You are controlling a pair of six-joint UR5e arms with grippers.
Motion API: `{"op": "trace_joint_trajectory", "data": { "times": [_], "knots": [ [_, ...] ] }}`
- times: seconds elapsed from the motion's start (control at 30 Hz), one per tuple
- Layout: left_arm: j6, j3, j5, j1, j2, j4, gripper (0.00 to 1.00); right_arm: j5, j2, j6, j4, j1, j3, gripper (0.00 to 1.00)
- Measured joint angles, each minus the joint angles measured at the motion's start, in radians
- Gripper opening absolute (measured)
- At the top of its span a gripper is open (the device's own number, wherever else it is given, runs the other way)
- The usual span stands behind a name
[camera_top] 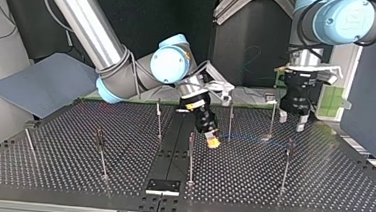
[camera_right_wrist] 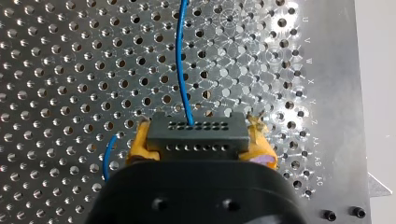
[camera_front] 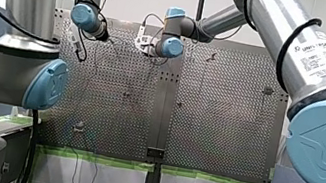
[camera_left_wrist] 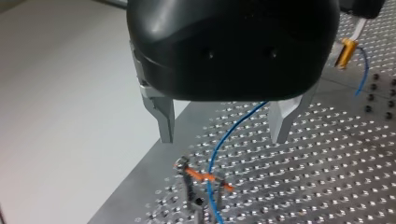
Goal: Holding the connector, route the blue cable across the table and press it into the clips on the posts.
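- Connector [camera_right_wrist: 198, 133]: black block clamped between the yellow pads of my right gripper [camera_right_wrist: 200, 142], well apart from the clip post [camera_left_wrist: 195, 196]. Probably held there to keep the line taut.
- Blue cable [camera_left_wrist: 233, 128]: runs from the connector to the clip post. It looks seated in the clip, but the view is poor.
- My left gripper [camera_left_wrist: 223, 135]: fingers spread and empty above the clip post, straddling the cable, seemingly ready to press it down.

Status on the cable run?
Left gripper open, above blue cable near orange-clipped post. Right gripper shut on connector. No obstruction seen.
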Motion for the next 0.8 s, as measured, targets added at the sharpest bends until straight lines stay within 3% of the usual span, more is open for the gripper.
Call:
{"op": "trace_joint_trajectory", "data": {
  "times": [0.37, 0.8],
  "knots": [
    [0.110, 0.038, 0.021, -0.044, -0.043, 0.036, 0.98, -0.001, 0.000, 0.001, 0.000, -0.002, -0.002, 0.00],
    [0.232, 0.115, -0.017, -0.074, -0.126, 0.082, 0.98, -0.004, 0.000, 0.004, 0.000, -0.005, -0.002, 0.00]
  ]
}}
